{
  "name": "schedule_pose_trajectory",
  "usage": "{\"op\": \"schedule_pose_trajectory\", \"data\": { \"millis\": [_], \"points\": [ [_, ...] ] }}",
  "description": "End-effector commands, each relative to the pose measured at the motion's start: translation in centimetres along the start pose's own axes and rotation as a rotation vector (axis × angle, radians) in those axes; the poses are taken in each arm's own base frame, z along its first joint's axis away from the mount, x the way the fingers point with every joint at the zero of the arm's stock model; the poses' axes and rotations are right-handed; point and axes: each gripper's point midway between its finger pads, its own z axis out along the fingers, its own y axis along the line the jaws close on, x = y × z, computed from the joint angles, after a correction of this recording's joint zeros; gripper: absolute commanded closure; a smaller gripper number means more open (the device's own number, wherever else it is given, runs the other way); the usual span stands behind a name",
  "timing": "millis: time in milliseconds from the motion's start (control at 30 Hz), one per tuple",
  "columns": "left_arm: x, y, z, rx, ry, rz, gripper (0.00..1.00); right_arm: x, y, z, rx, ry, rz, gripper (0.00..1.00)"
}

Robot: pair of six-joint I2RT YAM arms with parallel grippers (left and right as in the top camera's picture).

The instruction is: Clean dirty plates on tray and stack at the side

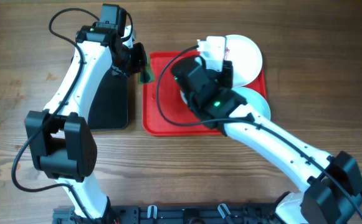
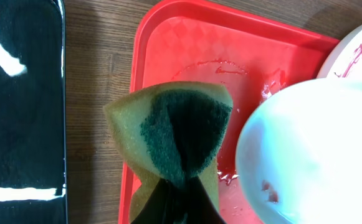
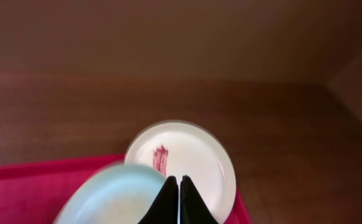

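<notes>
The red tray (image 1: 159, 118) lies mid-table. A white plate (image 1: 246, 56) with a dark red streak sits at its far right corner and also shows in the right wrist view (image 3: 196, 158). A mint-green plate (image 1: 260, 104) lies at the tray's near right. My right gripper (image 3: 179, 200) is shut on the rim of a second mint-green plate (image 3: 109, 196), held above the tray; this plate (image 2: 311, 143) carries small red spots. My left gripper (image 1: 144, 70) is shut on a yellow-green sponge (image 2: 177, 130) over the tray's left edge, just left of the held plate.
A black tray (image 1: 109, 102) lies left of the red tray, under the left arm. Wet red smears (image 2: 221, 65) mark the red tray's floor. Wooden tabletop (image 1: 330, 74) surrounds both trays.
</notes>
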Motion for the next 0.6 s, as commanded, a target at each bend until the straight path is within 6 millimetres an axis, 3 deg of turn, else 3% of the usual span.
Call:
{"op": "schedule_pose_trajectory", "data": {
  "millis": [0,167,333,467,567],
  "points": [
    [-0.5,-0.5,-0.9,0.010,-0.030,0.001,0.96,-1.6,-0.5,-1.1,0.101,-0.080,-0.167,0.96],
    [-0.5,-0.5,-0.9,0.010,-0.030,0.001,0.96,-0.6,0.6,-1.0,0.030,-0.045,-0.195,0.96],
    [-0.5,-0.5,-0.9,0.010,-0.030,0.001,0.96,2.5,2.0,-0.2,-0.114,0.090,-0.105,0.95],
    [-0.5,-0.5,-0.9,0.010,-0.030,0.001,0.96,5.9,4.4,0.8,-0.394,0.324,0.019,0.73],
    [-0.5,-0.5,-0.9,0.010,-0.030,0.001,0.96,7.7,4.7,1.9,-0.556,0.488,0.127,0.64]
  ]
}}
